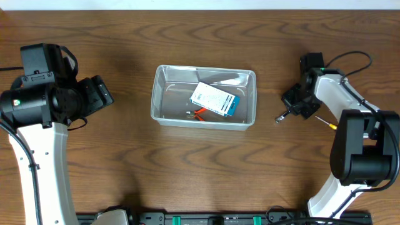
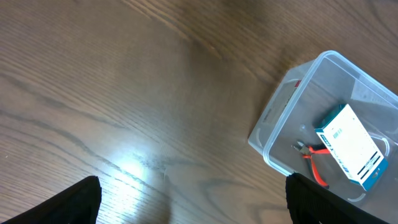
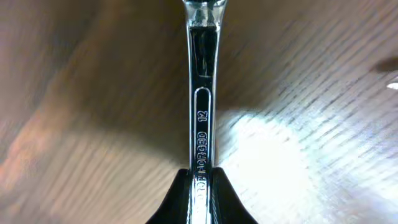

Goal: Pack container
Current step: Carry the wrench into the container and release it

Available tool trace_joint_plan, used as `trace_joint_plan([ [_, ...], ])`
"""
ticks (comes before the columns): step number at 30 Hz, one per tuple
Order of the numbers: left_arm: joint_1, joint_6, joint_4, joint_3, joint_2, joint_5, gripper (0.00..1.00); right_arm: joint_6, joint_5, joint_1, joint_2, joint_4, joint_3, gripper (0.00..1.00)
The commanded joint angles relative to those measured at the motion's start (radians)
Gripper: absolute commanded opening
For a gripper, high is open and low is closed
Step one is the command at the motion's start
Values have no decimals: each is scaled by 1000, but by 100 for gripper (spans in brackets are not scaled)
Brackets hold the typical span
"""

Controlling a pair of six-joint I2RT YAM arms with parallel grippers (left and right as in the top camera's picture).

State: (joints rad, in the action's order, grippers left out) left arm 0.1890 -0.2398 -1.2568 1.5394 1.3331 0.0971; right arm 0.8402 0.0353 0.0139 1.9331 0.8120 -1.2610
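At the middle of the desk (image 1: 125,169) sits the clear container (image 1: 157,100), holding a blue-and-white box (image 1: 214,100) that lies partly over red-handled pliers (image 1: 199,113). Just to the container's right, the right gripper (image 1: 289,111) is clamped on a chrome wrench (image 3: 203,112) (its shaft is stamped with a 12). Well off to the container's left, the left gripper (image 1: 106,94) hangs over the desk with its jaws wide apart, gripping nothing. A thin yellow-handled tool (image 1: 329,124) lies beside the right arm.

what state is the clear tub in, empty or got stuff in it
Not empty: the container holds a blue-and-white box, with red-handled pliers lying on its floor beside the box.
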Motion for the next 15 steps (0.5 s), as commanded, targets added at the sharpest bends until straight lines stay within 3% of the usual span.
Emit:
trace_joint_plan([
  [1, 3, -12, -3, 0, 0, -12, 87, -216, 14, -46, -85, 27, -149, 1],
  [6, 3, -12, -3, 0, 0, -12, 87, -515, 14, -163, -169, 110, -370, 1],
  [9, 3, -12, -3, 0, 0, -12, 87, -767, 23, -263, -179, 169, -492, 1],
  [12, 3, -12, -3, 0, 0, -12, 87, -1089, 25, -384, -179, 224, -538, 1],
  [15, 3, -12, -3, 0, 0, -12, 88, -1321, 25, -463, -170, 257, -532, 1],
])
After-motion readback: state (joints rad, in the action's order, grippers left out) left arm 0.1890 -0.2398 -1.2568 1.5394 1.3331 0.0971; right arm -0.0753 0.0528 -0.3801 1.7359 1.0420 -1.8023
